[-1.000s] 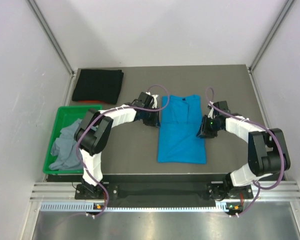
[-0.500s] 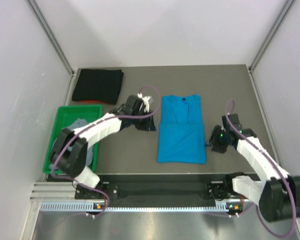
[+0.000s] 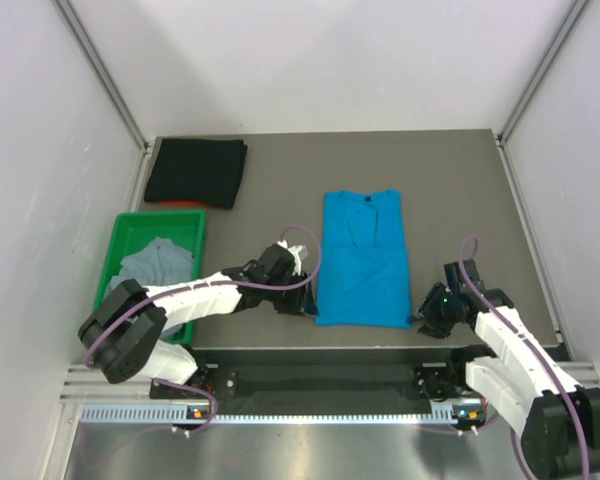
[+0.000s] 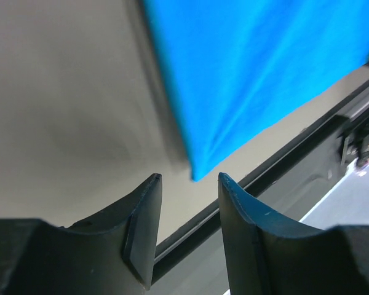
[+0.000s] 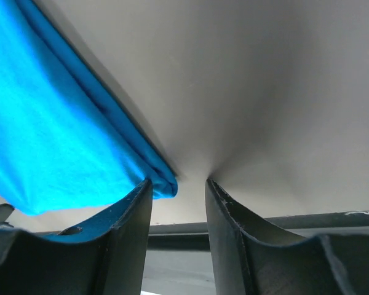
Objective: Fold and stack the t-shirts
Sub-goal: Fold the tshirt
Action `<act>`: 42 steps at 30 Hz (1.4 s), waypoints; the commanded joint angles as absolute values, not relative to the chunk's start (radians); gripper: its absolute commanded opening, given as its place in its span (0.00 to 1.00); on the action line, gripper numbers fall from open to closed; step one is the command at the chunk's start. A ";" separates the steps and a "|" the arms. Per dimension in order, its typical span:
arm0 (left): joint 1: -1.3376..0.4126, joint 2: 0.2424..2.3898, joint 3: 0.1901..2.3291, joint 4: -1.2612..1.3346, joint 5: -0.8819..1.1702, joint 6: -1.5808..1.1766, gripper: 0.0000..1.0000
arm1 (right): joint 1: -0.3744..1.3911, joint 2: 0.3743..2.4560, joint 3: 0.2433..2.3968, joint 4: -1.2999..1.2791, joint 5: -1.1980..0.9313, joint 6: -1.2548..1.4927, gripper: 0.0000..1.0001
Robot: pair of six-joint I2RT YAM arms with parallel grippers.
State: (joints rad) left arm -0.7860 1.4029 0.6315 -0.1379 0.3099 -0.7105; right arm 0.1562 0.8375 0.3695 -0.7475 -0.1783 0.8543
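Note:
A blue t-shirt [image 3: 362, 260] lies on the table, its sides folded in to a long strip, collar at the far end. My left gripper [image 3: 302, 302] is open beside the shirt's near left corner [image 4: 200, 172]; nothing is between its fingers. My right gripper [image 3: 427, 318] is open beside the near right corner [image 5: 163, 181], which sits just off the left fingertip [image 5: 144, 187]. A folded black t-shirt [image 3: 196, 172] lies at the far left. A grey t-shirt [image 3: 150, 265] lies crumpled in the green bin [image 3: 120, 235].
The table's black front rail [image 3: 330, 350] runs just in front of both grippers and shows in the left wrist view [image 4: 283, 160]. White side walls stand on the left and right of the table.
Both grippers have moved from the shirt's upper sides down along its edges to the near corners by the front rail. The shirt has not visibly moved.

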 commanded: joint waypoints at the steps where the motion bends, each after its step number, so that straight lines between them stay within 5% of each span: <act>1: -0.802 1.379 0.632 -0.017 0.264 -0.779 0.47 | 0.170 0.810 0.357 -0.718 -0.186 0.880 0.41; 28: -0.877 1.445 0.660 -0.047 0.204 -0.793 0.43 | 0.238 0.793 0.321 -0.692 -0.138 0.947 0.41; 31: -0.882 1.431 0.652 -0.066 0.172 -0.790 0.43 | 0.242 0.814 0.313 -0.680 -0.135 0.939 0.37; 35: -0.890 1.407 0.649 -0.083 0.161 -0.796 0.43 | 0.247 0.825 0.325 -0.678 -0.111 0.922 0.00; 42: -0.913 1.404 0.560 0.058 0.209 -0.899 0.44 | 0.253 0.744 0.351 -0.732 -0.049 0.884 0.00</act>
